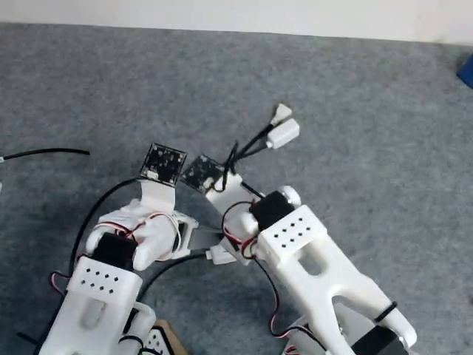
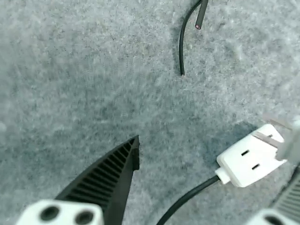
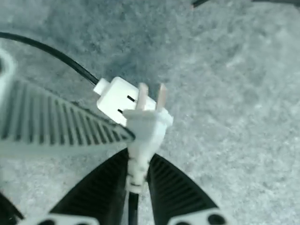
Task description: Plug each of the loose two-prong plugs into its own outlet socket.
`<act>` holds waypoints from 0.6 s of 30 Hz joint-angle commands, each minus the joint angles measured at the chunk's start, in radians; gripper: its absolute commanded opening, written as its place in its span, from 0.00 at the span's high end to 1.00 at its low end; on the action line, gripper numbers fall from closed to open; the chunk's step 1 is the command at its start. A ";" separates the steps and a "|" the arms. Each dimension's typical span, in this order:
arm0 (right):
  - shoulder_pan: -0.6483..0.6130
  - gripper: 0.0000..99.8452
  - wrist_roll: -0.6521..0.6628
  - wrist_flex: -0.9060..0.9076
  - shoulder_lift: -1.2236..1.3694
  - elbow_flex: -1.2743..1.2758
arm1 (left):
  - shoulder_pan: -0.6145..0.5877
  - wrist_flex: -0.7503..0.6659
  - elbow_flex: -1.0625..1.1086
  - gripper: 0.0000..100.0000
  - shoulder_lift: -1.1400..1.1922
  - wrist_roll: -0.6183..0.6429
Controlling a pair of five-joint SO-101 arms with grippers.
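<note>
my right end effector [image 3: 139, 158] gripping plug [image 3: 147, 124], prongs free, just beside socket [image 3: 112, 96] | my left end effector [image 2: 211, 176] open by socket | spare connector [image 1: 283, 134] 1 o'clock on desk [image 1: 384, 111]

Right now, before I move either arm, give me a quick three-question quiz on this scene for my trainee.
1. True or false: the right arm's jaws are shut on a white two-prong plug.
2. Pick one. The plug's prongs are: A) pushed fully into the slots of the white socket; B) bare and out of the slots, close beside the socket; C) tucked under the grey carpet.
3. Short answer: how many slots show on the socket's face in the left wrist view?

Key: 1 true; 2 B; 3 three.
</note>
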 commanded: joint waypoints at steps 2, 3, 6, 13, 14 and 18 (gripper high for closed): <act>-0.012 0.99 -0.002 0.091 -0.004 -0.140 | 0.019 -0.025 0.001 0.54 0.004 0.008; -0.012 0.99 0.003 0.105 -0.004 -0.154 | 0.019 -0.025 0.001 0.54 0.004 0.008; -0.002 0.99 0.058 0.147 -0.001 -0.168 | 0.016 -0.025 0.001 0.54 0.004 0.008; 0.343 0.99 0.230 0.166 -0.002 -0.124 | 0.010 -0.029 0.021 0.54 -0.004 0.003; 0.409 0.99 0.270 0.153 -0.002 -0.116 | 0.010 -0.029 0.021 0.54 -0.004 0.003; 0.656 0.99 0.396 0.090 0.013 -0.113 | 0.008 -0.029 0.021 0.54 -0.004 0.005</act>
